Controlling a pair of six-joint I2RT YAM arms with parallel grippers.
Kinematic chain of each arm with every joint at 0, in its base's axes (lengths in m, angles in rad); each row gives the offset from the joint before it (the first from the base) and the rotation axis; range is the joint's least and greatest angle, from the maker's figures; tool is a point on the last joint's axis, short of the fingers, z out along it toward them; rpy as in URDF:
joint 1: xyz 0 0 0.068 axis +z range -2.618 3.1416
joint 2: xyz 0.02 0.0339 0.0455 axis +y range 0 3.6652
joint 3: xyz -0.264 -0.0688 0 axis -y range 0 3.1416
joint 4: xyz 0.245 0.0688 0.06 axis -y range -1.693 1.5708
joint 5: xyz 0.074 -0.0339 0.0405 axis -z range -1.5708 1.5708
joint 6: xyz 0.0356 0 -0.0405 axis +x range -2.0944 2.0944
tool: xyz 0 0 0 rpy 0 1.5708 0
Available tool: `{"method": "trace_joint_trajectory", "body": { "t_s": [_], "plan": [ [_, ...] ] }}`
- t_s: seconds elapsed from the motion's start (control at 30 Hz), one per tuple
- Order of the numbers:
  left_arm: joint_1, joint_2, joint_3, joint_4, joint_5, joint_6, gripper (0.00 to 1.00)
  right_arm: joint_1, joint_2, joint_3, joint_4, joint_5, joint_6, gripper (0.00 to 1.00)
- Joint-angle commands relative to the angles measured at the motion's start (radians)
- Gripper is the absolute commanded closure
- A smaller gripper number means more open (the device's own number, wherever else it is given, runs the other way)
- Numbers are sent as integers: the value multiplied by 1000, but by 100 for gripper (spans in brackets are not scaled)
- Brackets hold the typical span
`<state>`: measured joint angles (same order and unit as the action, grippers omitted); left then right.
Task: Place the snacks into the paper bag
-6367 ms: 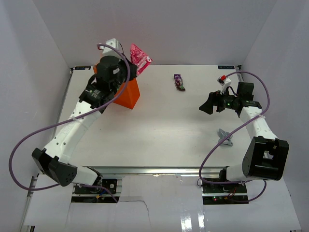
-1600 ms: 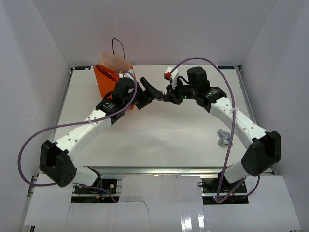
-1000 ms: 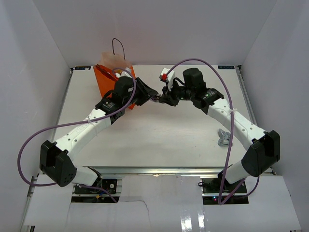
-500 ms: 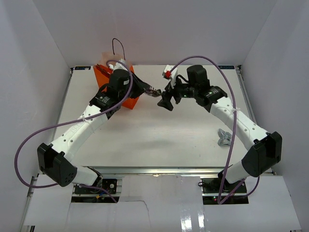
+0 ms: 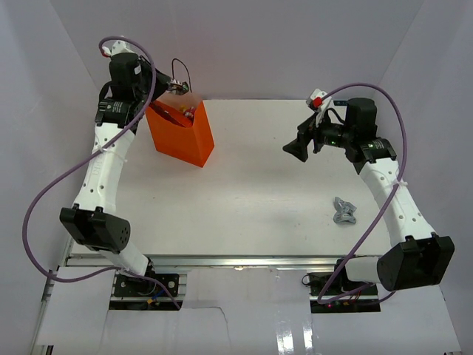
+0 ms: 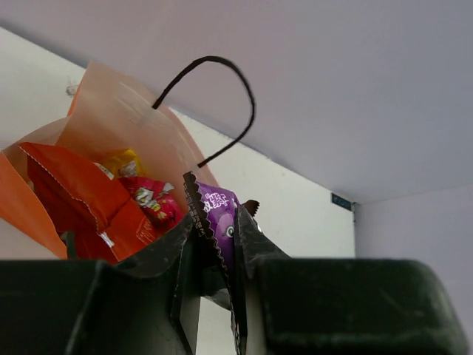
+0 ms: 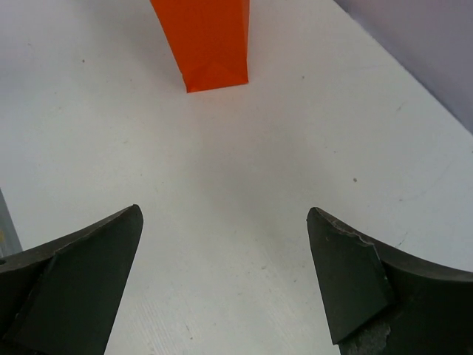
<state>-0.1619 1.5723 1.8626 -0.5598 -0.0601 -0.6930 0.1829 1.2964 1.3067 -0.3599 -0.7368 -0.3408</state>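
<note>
nearest the arm bases, a silver-grey sweet (image 5: pixel 344 211) lies alone on the white table (image 5: pixel 244 200), on the right side and well apart from everything else. further back, the right gripper (image 5: pixel 295 144) hangs above the bare table with its jaws spread wide and nothing between them; its wrist view looks across the table toward the foot of the orange paper bag (image 5: pixel 185 137).

the bag stands upright at the far left of the table with its mouth open. inside it the red crisp bag (image 6: pixel 151 203) stands on end, and a yellow sweet (image 6: pixel 122 161) shows behind it against the pale inner wall. one black cord handle (image 6: pixel 236 81) loops up from the far rim.

farthest back, the left arm reaches high, and the left gripper (image 5: pixel 176 87) sits at the bag's upper rim, close to the handle. its jaws are clamped on a purple sweet (image 6: pixel 222 218), whose crinkled edge sticks up between them, just beside the open mouth. whether the sweet is directly over the opening cannot be told.
</note>
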Motion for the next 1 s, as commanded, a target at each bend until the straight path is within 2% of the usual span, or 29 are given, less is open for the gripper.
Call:
{"method": "trace_joint_trajectory", "body": {
  "t_s": [0.0, 0.1, 0.2, 0.37, 0.47, 0.6, 0.67, 0.7, 0.73, 0.77, 0.8, 0.87, 0.9, 0.93, 0.97],
  "plan": [
    [13, 74, 75, -92, 20, 82, 93, -19, -22, -38, -13, -23, 2, 3],
    [18, 121, 104, -106, 5, 98, 85, -37, -25, -41, -25, -10, -3, 3],
    [21, 163, 147, -118, 5, 110, 69, -54, -22, -34, -48, -1, -7, 3],
    [24, 213, 258, -121, 45, 121, 24, -76, 7, 2, -132, 5, -43, 5],
    [24, 244, 370, -126, 45, 147, 10, -77, 38, 17, -227, 46, -81, 5],
    [38, 223, 437, -126, 57, 165, 4, -82, 49, -6, -303, 203, -110, 4],
    [39, 187, 419, -118, 69, 188, 3, -82, 56, -33, -338, 394, -106, 4],
    [39, 137, 396, -97, 122, 220, 2, -83, 67, -46, -362, 544, -95, 4],
    [39, 102, 367, -85, 138, 220, 2, -85, 73, -61, -378, 610, -95, 4],
    [41, 65, 325, -69, 155, 246, 2, -88, 78, -78, -404, 655, -121, 4],
    [39, 19, 220, -33, 170, 260, 2, -106, 80, -108, -428, 678, -145, 4],
    [39, -150, 82, 10, 212, 286, 2, -132, 58, -144, -458, 720, -194, 4],
    [39, -213, -77, 49, 217, 288, 2, -146, 52, -174, -462, 729, -211, 4],
    [39, -278, -159, 67, 221, 294, 2, -151, 44, -190, -462, 793, -220, 4],
    [39, -410, -236, 81, 214, 300, 2, -155, 47, -202, -468, 819, -222, 3]
  ]
}}
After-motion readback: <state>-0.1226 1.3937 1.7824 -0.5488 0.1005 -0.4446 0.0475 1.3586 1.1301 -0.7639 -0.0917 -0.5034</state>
